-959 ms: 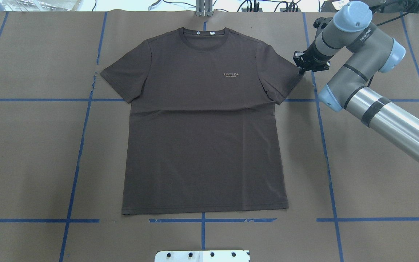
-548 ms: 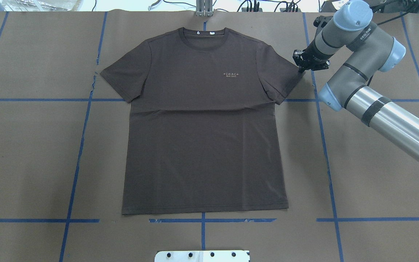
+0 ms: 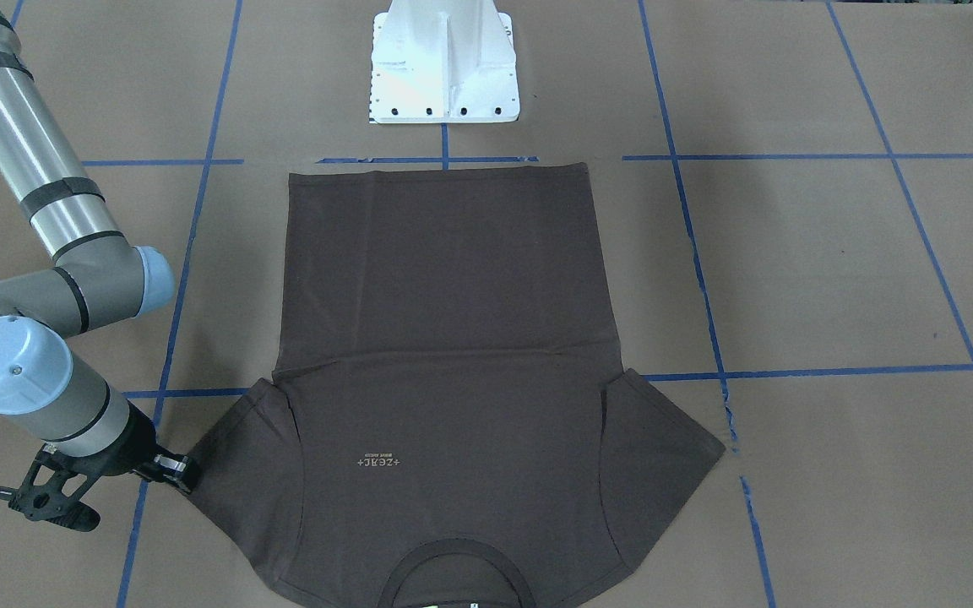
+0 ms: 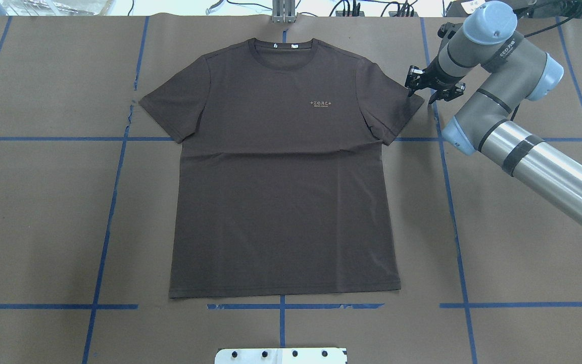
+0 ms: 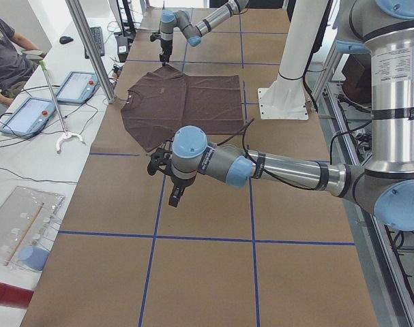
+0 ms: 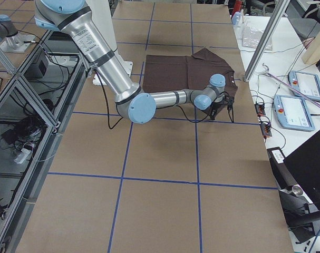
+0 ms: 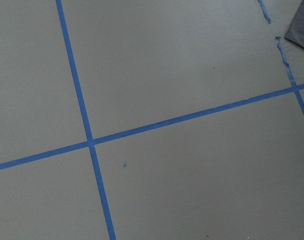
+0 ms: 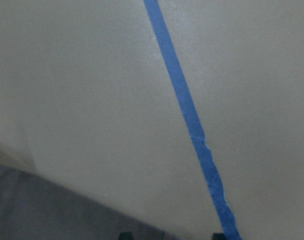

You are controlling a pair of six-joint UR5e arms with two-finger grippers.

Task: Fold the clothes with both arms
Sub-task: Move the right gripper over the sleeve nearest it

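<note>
From my station I see the T-shirt (image 4: 281,202) lying flat and face up on the paper-covered bench (image 4: 43,202). Its hem is toward the white pedestal (image 3: 444,76) and its collar is on the far side from it. Both sleeves are spread out, and a shallow crease crosses the T-shirt below the chest lettering.

My right claw (image 4: 431,91) is at the tip of the T-shirt's right sleeve with its fingers spread apart, gripping nothing. In the front-facing view one finger (image 3: 176,471) sits right at the sleeve's edge, though I cannot tell if it touches. The other finger stands out over bare paper beside the T-shirt. The right wrist view shows the sleeve cloth in its lower left corner, next to a blue tape line.

My left claw (image 5: 171,191) hangs over bare paper well off from the T-shirt's left sleeve. I cannot tell whether its fingers are apart or together.

Farther from the T-shirt, on the side table, a clear plastic tray (image 5: 26,221) holds a thin stick.
</note>
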